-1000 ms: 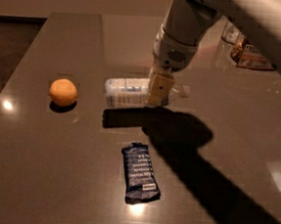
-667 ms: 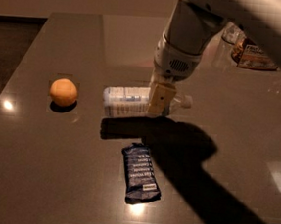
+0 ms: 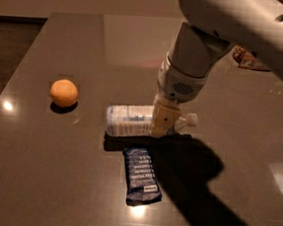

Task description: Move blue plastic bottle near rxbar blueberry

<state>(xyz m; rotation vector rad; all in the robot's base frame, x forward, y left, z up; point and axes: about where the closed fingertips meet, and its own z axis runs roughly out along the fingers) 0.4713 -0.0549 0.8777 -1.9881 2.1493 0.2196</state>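
The blue plastic bottle (image 3: pixel 130 120) lies on its side, white cap (image 3: pixel 192 120) pointing right, in the middle of the dark table (image 3: pixel 52 166). My gripper (image 3: pixel 163 120) comes down from the white arm and is opening around the bottle near its neck; one tan finger (image 3: pixel 163 118) shows in front of it. The bottle's shadow falls on the table just below it. The rxbar blueberry (image 3: pixel 142 177), a flat dark navy wrapper with white text, lies a short way in front of the bottle, close to its shadow.
An orange round fruit (image 3: pixel 64 93) sits on the table to the left of the bottle. A snack packet (image 3: pixel 246 58) lies at the back right, partly hidden by the arm. The table's front edge runs just below the bar.
My gripper has moved toward the front of the table with the bottle in it. The bottle is now much closer to the rxbar. The fruit and the bar have not moved.
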